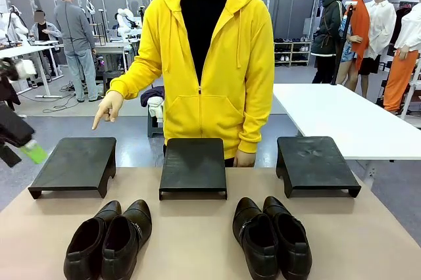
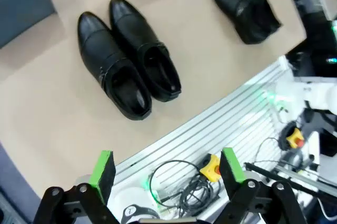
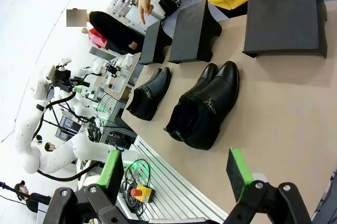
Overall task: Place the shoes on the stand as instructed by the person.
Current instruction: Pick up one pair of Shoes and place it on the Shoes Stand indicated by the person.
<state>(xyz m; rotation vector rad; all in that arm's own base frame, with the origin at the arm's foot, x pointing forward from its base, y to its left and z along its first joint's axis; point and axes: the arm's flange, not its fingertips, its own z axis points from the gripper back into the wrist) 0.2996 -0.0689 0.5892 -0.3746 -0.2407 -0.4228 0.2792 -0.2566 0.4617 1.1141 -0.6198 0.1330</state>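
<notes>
Heels of left pair (image 1: 108, 240) and right pair (image 1: 271, 237) cut off by the bottom edge in the front view. Both on the table (image 1: 191, 240), toes toward three black stands.

Blurred and half out of frame at that view's left edge, sharp from its own wrist: left end effector (image 2: 166, 161), fingers apart, holding nothing, over the table's near rim. Right pair clipped at the top there.

Right end effector (image 3: 176, 158) likewise spread wide and empty.

Person (image 1: 200, 63) behind middle stand (image 1: 193, 165), hand (image 1: 106, 109) pointing down over left stand (image 1: 74, 165). Other hand (image 1: 245, 158) partly hidden behind the table's far edge.
</notes>
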